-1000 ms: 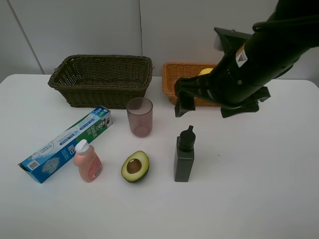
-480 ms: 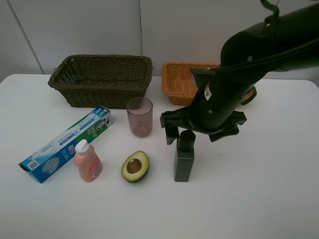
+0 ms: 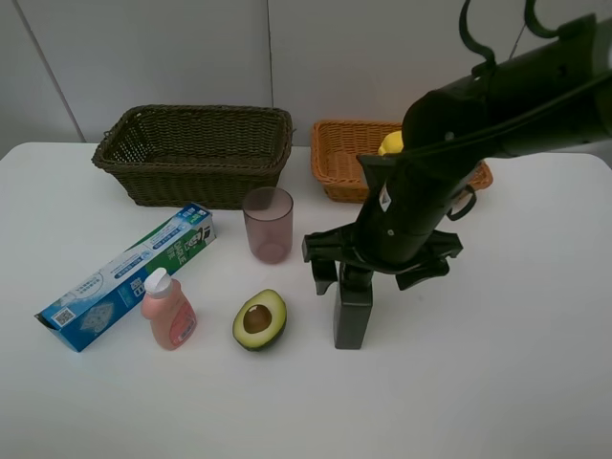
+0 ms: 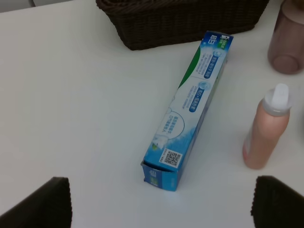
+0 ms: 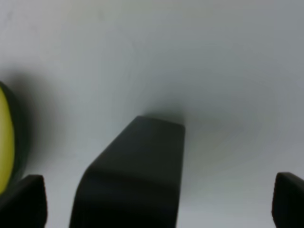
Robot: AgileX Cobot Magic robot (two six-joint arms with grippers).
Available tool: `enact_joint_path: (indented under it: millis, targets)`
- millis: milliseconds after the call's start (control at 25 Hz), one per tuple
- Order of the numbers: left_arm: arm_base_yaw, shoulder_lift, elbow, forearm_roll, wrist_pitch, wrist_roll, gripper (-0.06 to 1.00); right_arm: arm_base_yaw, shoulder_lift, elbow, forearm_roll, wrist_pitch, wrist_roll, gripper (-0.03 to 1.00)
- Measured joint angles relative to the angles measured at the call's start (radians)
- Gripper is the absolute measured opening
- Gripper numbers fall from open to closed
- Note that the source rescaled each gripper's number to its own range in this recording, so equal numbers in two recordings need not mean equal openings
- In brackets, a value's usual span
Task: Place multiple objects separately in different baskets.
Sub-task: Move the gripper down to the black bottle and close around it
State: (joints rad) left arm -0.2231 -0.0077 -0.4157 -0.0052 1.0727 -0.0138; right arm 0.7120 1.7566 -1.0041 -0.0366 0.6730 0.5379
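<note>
My right gripper [image 3: 371, 272] is open and straddles the pump top of the dark square bottle [image 3: 353, 314], which stands upright; the right wrist view shows the bottle [image 5: 137, 180] between the fingertips [image 5: 23, 202]. The halved avocado [image 3: 259, 318] lies left of it. A pinkish cup [image 3: 269, 224], the toothpaste box [image 3: 129, 275] and the pink pump bottle [image 3: 168, 311] stand on the table. A lemon [image 3: 390, 143] rests in the tan basket [image 3: 344, 158]; the dark basket [image 3: 191, 153] looks empty. My left gripper [image 4: 164, 204] is open short of the toothpaste box [image 4: 190, 109].
The white table [image 3: 497, 363] runs to a pale wall behind the baskets. In the left wrist view the cup [image 4: 287, 40] and the dark basket [image 4: 180, 19] lie beyond the box, the pink pump bottle to its right. The right arm hides part of the tan basket.
My right arm has swung away from the tan basket, forward and down, and its open jaws have come around the dark bottle's top. The lemon shows again in the tan basket.
</note>
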Motion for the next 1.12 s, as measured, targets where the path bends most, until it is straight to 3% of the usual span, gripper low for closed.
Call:
enact_joint_path:
  millis: [760,880,960,1080,1120]
  targets:
    - [0.000,0.000,0.000,0.000,0.000,0.000,1.00,0.000,0.030,-0.001,0.010,0.016,0.000,0.98]
    - [0.000,0.000,0.000,0.000,0.000,0.000,1.00,0.000,0.030,-0.001,0.005,0.016,0.000,0.80]
    - [0.000,0.000,0.000,0.000,0.000,0.000,1.00,0.000,0.030,-0.001,0.010,0.015,0.000,0.54]
    - [0.000,0.000,0.000,0.000,0.000,0.000,1.00,0.001,0.030,-0.002,0.030,0.010,0.001,0.00]
    - [0.000,0.000,0.000,0.000,0.000,0.000,1.00,0.001,0.030,-0.002,0.029,0.010,0.001,0.04]
